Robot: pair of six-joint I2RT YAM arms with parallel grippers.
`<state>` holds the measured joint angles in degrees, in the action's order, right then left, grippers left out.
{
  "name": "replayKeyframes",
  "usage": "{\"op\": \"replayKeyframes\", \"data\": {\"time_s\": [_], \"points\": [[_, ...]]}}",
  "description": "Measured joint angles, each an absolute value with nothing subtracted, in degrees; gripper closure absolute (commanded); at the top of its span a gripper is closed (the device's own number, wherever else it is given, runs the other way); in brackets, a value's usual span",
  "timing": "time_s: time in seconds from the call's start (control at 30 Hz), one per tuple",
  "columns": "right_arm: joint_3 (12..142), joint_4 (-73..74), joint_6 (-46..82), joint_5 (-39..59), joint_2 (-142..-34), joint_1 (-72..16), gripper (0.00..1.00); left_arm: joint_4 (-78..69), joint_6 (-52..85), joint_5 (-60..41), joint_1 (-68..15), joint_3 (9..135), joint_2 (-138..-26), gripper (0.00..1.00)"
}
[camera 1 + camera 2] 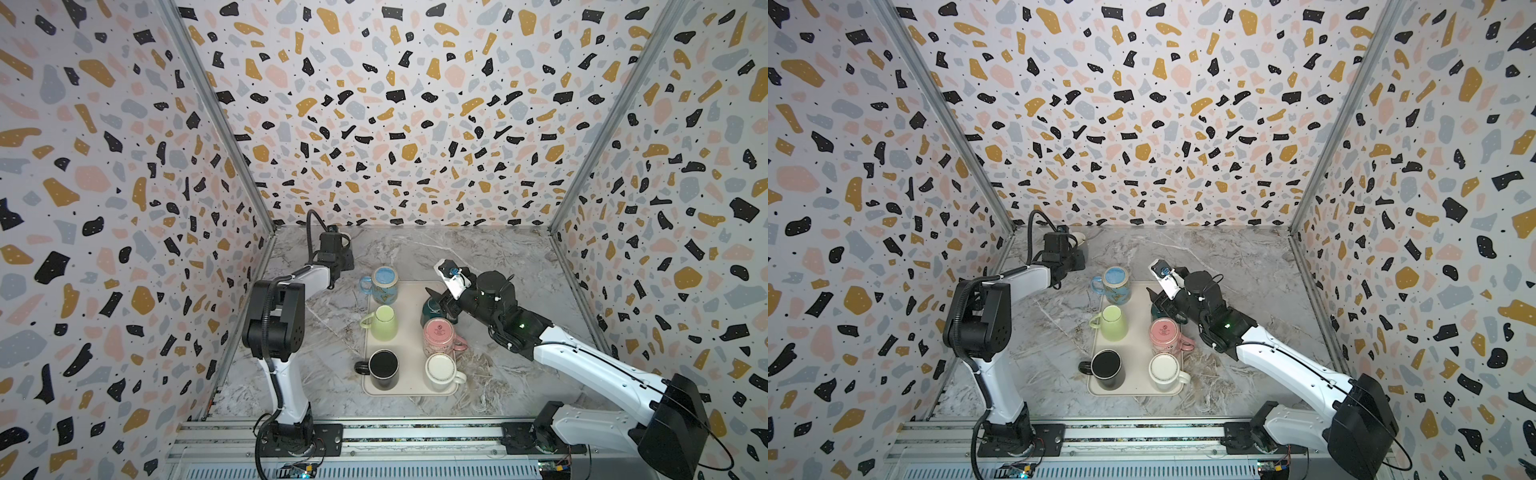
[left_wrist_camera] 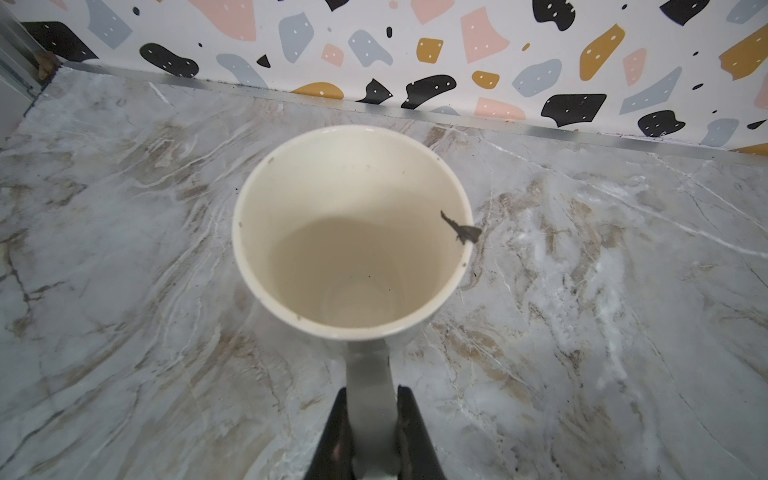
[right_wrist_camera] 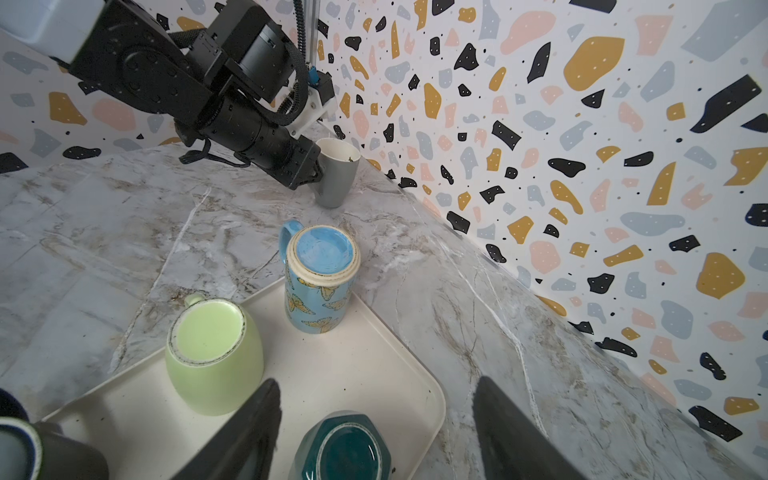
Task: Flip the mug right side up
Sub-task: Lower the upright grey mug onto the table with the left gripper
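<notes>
1. The grey mug [image 2: 353, 232] is sitting mouth-up near the back left corner of the marble table [image 2: 124, 249], off the tray and close to the wall. Its cream inside is showing plainly in the left wrist view. I cannot tell whether its base is fully resting on the marble or hanging just above it, and it is leaning slightly.
2. The left gripper [image 2: 370, 415] is pinching this mug's handle, one finger on each flat side. That hold is likely keeping the body from swinging while the mug is being stood upright.
3. Judging by its open mouth facing up, the turn on this mug is looking finished, with only the release left.
4. The right gripper [image 3: 376, 390] is hovering with its fingers spread wide over a dark teal mug [image 3: 345, 449], which is standing base-up on the far right corner of the cream tray [image 3: 374, 332]. It is touching nothing, and is probably lining up for the next grasp.
5. Also on the tray, base-up, are standing a blue butterfly mug [image 3: 320, 286], a pale green mug [image 3: 214, 357], a pink mug [image 1: 440, 336], a cream mug [image 1: 440, 370] and a black mug [image 1: 383, 368], in two rows.
</notes>
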<state>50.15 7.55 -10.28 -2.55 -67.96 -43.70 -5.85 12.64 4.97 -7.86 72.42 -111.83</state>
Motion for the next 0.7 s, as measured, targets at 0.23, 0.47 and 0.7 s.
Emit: {"op": "replayKeyframes", "data": {"time_s": [0.23,0.47,0.7], "points": [[49.89,7.60,-10.28,-2.55,-67.96,-43.70,0.25,-6.66,12.64,5.26,-8.12,71.77,-111.83,0.91],[49.65,7.55,-10.20,-2.55,-67.96,-43.70,0.25,-7.84,12.69,5.26,-8.12,70.87,-111.83,0.83],[49.50,7.57,-9.89,-2.50,-67.96,-43.70,0.25,-7.77,12.86,5.06,-8.12,70.19,-111.83,0.74]]}}
